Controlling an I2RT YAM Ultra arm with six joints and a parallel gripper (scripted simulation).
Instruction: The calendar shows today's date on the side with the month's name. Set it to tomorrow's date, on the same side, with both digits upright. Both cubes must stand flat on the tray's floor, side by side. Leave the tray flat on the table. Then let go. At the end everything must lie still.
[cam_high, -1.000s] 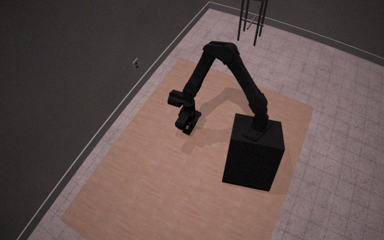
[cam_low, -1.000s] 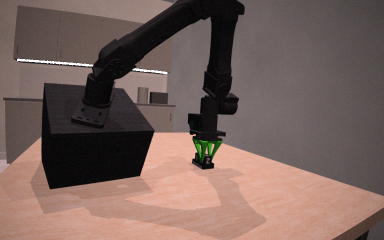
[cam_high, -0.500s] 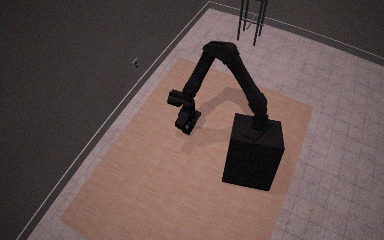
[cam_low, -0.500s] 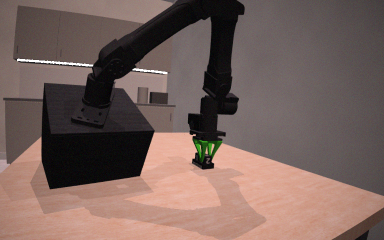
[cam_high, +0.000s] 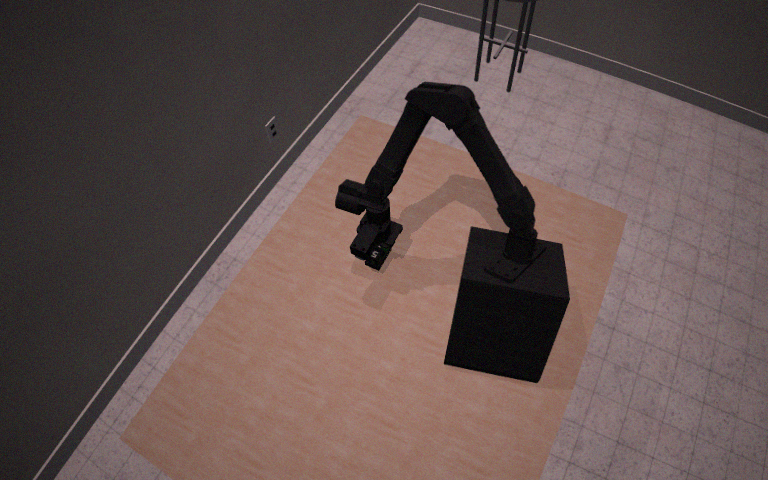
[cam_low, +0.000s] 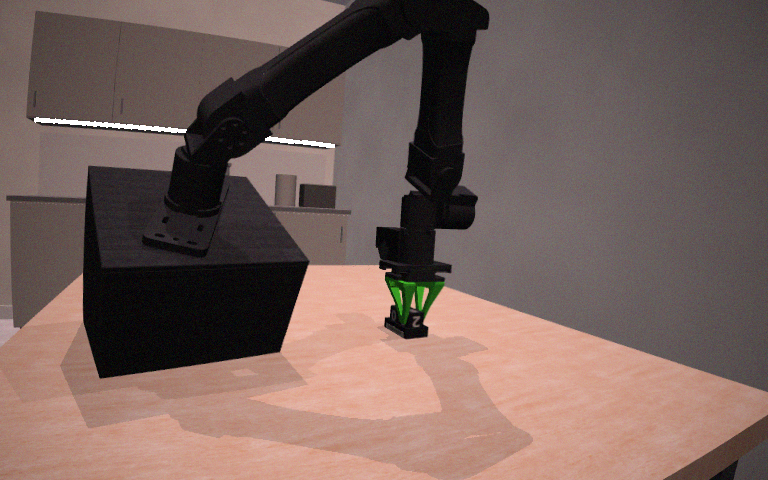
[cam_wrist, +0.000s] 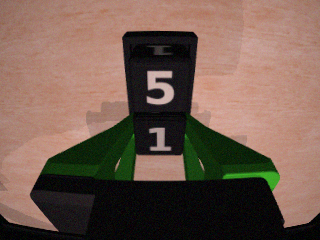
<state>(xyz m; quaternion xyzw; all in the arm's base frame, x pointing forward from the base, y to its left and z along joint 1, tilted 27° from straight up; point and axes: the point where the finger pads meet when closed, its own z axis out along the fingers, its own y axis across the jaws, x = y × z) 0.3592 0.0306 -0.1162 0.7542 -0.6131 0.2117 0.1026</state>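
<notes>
Gripping lightly, the pincer (cam_high: 382, 255) (cam_low: 414, 320) (cam_wrist: 159, 120) stood part-open, its fingers against the number cube marked 1 (cam_wrist: 160, 135). Below centre in the exterior view, the tray (cam_low: 405, 331) (cam_wrist: 126, 60) sat on the table (cam_high: 283, 339) (cam_low: 566, 384) (cam_wrist: 60, 50). Stiff, light-looking cubes probably suited flat side holds.

The pale wooden table (cam_high: 294, 339) (cam_low: 351, 396) (cam_wrist: 60, 60) carries a black tray (cam_low: 405, 332) (cam_wrist: 126, 65) and a black box (cam_high: 504, 333) (cam_low: 192, 316).
</notes>
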